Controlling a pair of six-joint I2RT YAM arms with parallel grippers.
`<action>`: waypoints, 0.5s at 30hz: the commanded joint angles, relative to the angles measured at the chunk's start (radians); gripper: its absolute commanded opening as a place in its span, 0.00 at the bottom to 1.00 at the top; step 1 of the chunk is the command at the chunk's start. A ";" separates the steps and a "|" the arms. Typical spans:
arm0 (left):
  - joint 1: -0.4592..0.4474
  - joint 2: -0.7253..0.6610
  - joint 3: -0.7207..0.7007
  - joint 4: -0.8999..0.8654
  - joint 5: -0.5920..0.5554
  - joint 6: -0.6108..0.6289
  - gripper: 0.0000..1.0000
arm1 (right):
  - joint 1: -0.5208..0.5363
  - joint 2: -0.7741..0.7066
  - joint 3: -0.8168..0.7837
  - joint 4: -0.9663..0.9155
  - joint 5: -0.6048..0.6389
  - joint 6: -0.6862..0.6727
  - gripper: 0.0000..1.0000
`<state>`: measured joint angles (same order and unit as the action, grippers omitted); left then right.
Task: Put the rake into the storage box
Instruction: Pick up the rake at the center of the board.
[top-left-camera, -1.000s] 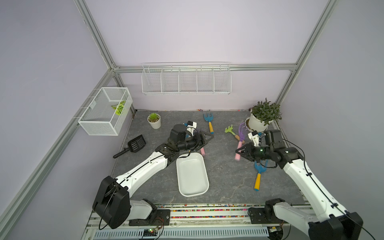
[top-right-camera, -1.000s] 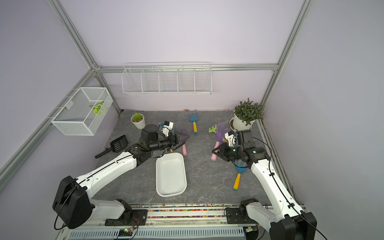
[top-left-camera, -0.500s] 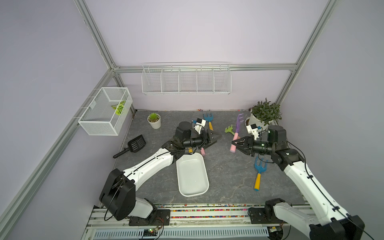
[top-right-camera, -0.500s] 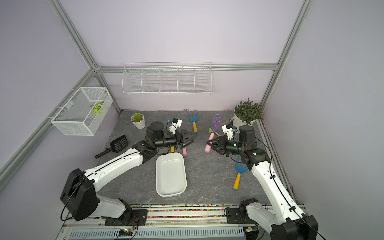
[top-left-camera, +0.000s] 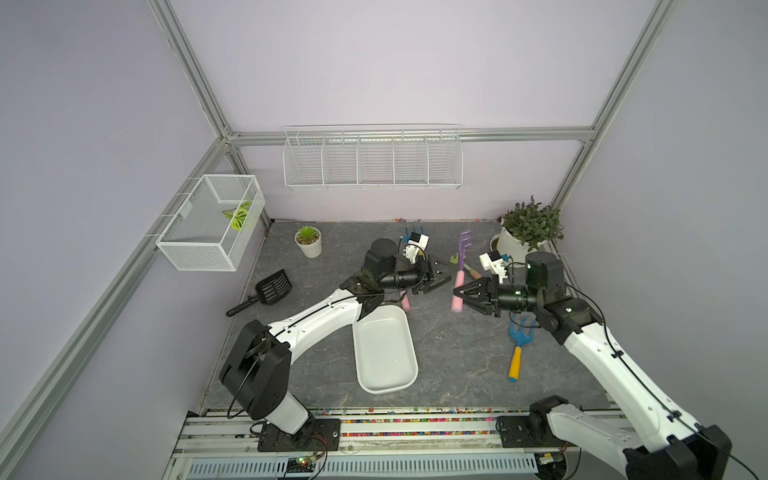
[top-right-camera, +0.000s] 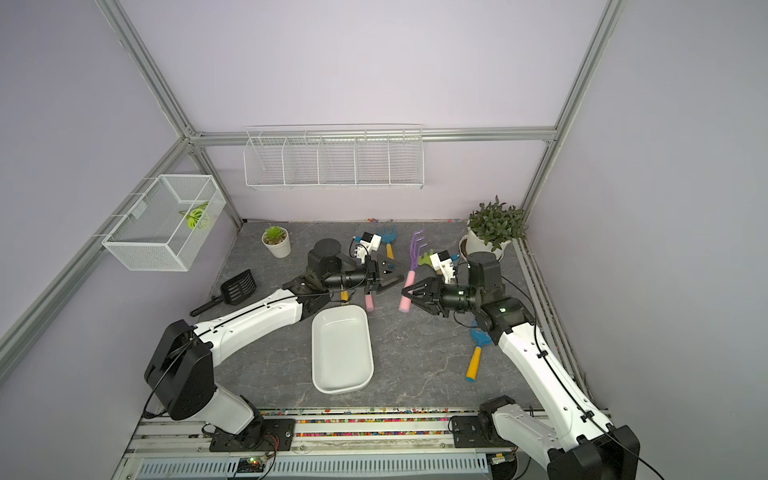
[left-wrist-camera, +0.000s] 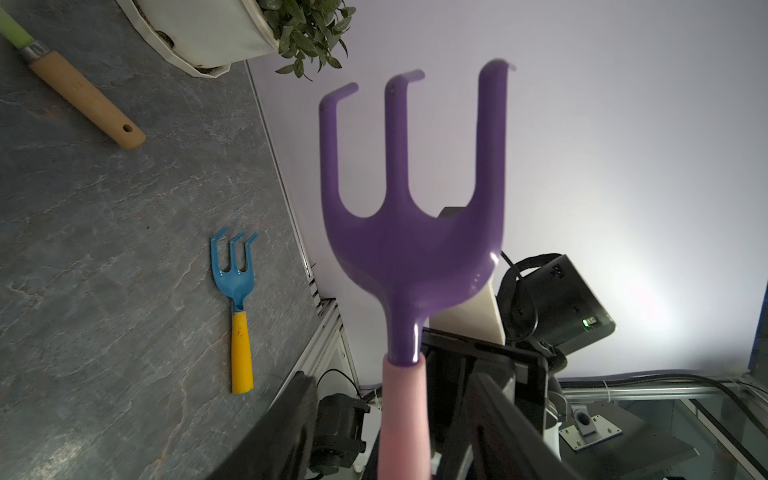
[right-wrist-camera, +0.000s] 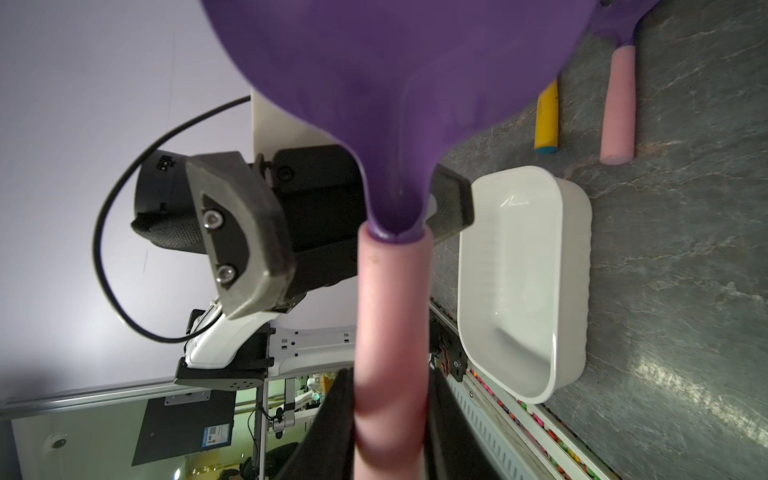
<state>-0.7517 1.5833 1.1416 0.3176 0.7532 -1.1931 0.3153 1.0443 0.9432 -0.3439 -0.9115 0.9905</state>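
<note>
Jaws: your right gripper (top-left-camera: 460, 296) pinches the rake (top-left-camera: 463, 249) by its foam handle, upright in the air, not over the box (top-left-camera: 384, 353); left gripper (top-left-camera: 449, 277) open just short of it. Likely light, stiff; take the foam

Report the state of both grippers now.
Left gripper: open, jaws just short of the rake handle, not yet closed.
Right gripper: closed on the rake's pink handle.
</note>
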 joint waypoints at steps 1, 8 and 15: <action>-0.012 0.027 0.041 0.014 0.017 0.005 0.59 | 0.011 -0.008 -0.006 -0.001 -0.011 -0.024 0.00; -0.026 0.017 0.107 -0.218 -0.048 0.138 0.59 | 0.022 0.002 0.063 -0.230 0.101 -0.164 0.00; -0.026 -0.036 0.165 -0.497 -0.180 0.282 0.59 | 0.058 0.041 0.182 -0.509 0.304 -0.332 0.00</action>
<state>-0.7734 1.5833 1.2652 -0.0303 0.6415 -1.0084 0.3515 1.0695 1.0851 -0.7136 -0.7116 0.7727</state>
